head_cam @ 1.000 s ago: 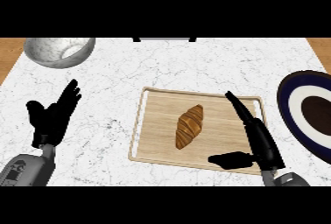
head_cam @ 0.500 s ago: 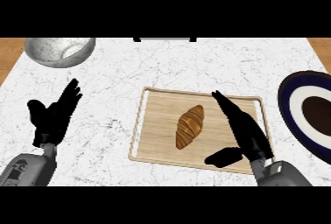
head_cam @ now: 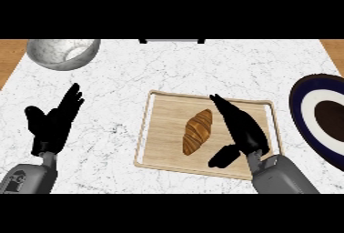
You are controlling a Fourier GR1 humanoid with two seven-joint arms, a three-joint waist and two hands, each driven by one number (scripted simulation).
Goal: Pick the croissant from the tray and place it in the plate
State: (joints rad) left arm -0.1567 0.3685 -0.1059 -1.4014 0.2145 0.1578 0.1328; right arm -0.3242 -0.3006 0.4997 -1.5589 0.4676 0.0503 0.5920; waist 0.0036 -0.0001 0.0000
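A golden-brown croissant point(head_cam: 197, 131) lies lengthwise in the middle of a light wooden tray point(head_cam: 163, 132). My right hand point(head_cam: 242, 129) hovers over the tray just right of the croissant, fingers straight and pointing away, thumb spread low toward the croissant's near end; it is open and holds nothing. A dark blue plate point(head_cam: 306, 109) with a white ring and dark centre sits at the right edge, partly cut off. My left hand point(head_cam: 53, 123) rests open at the left, fingers up, over bare counter.
A grey metal bowl point(head_cam: 63, 52) stands at the far left corner of the white marble counter point(head_cam: 201, 68). Brown wood shows beyond the counter at both upper corners. A dark object sits at the far edge, top centre.
My right hand has slid left across the tray, from its right rim to right beside the croissant. The left hand and croissant have not moved.
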